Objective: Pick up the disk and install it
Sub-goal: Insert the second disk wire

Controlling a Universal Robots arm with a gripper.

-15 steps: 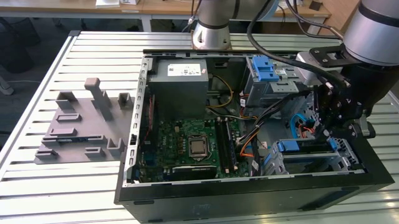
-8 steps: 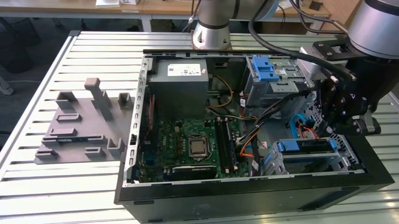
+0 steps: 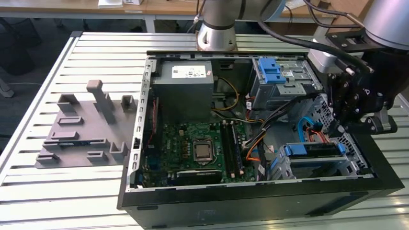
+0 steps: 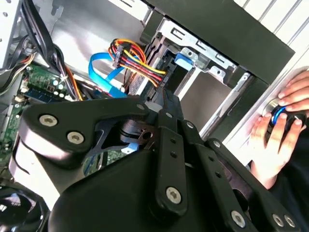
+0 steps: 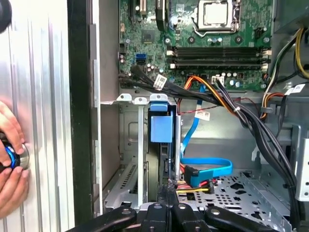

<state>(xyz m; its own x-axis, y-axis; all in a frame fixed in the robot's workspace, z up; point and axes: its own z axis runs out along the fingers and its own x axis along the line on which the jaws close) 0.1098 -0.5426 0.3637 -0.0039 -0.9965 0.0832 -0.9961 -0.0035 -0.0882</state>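
The disk (image 3: 314, 150) sits inside the open computer case (image 3: 255, 203), in the drive bay (image 3: 332, 167) at the case's near corner on the exterior view's right. From there it shows as a narrow, dark slab standing on edge, with a blue plastic rail and tab along its visible edge. In the first wrist view the disk (image 5: 161, 145) stands edge-on in the metal bay (image 5: 133, 159), its blue tab facing the camera and a dark body below. In the second wrist view its blue tab (image 4: 185, 60) peeks from the bay's frame.
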